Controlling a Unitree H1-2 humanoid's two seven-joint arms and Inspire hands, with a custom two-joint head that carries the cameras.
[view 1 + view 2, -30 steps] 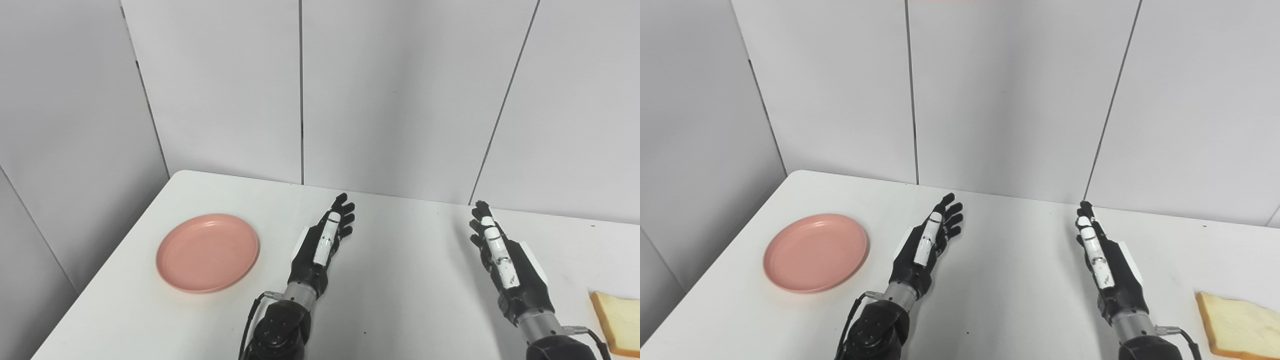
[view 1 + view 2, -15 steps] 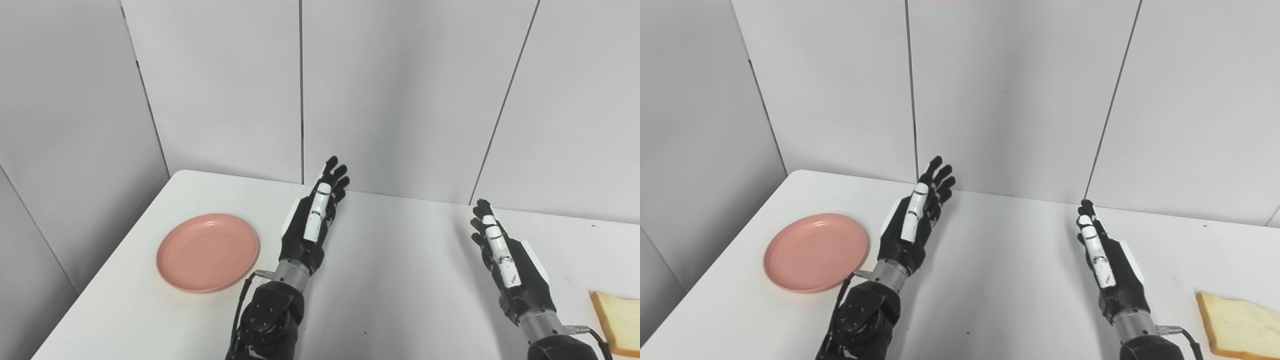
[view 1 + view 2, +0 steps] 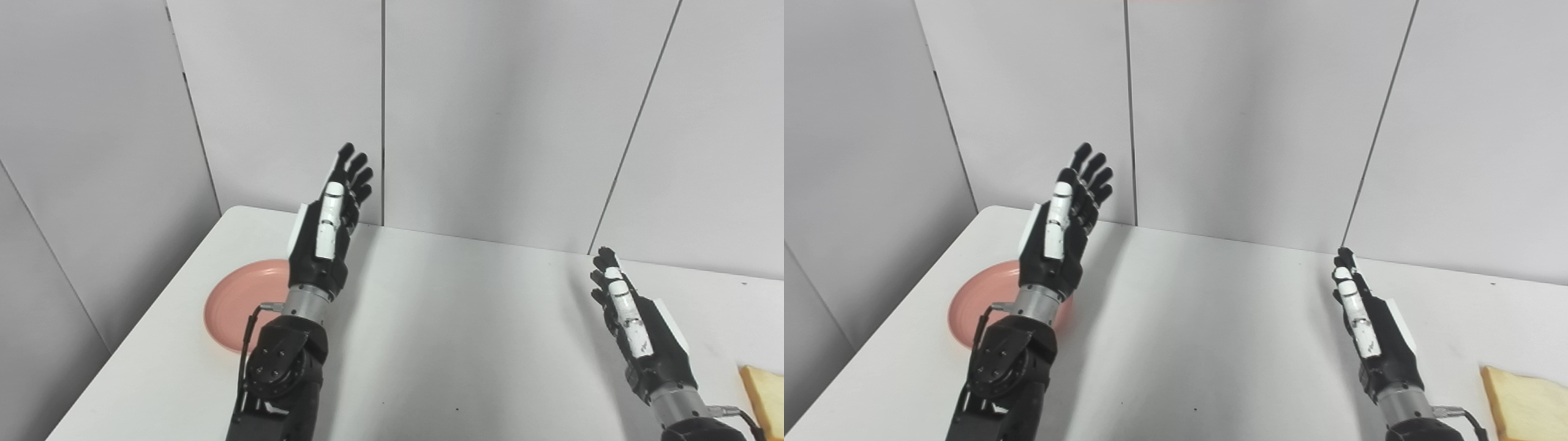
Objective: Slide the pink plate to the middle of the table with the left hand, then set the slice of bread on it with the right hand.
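At left of centre, the left hand (image 3: 324,226), fingers spread and holding nothing, is raised above the pink plate (image 3: 242,300), which lies below-left of it on the bench (image 3: 465,343), partly behind the forearm.

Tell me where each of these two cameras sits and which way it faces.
Left eye view: on the robot's head, looking down and forward at the white table; shows the raised left hand in front of the pink plate, and the right hand.
Right eye view: beside it, same aim; more of the slice of bread shows.
Both share the table, plate, bread, hands and grey wall panels.
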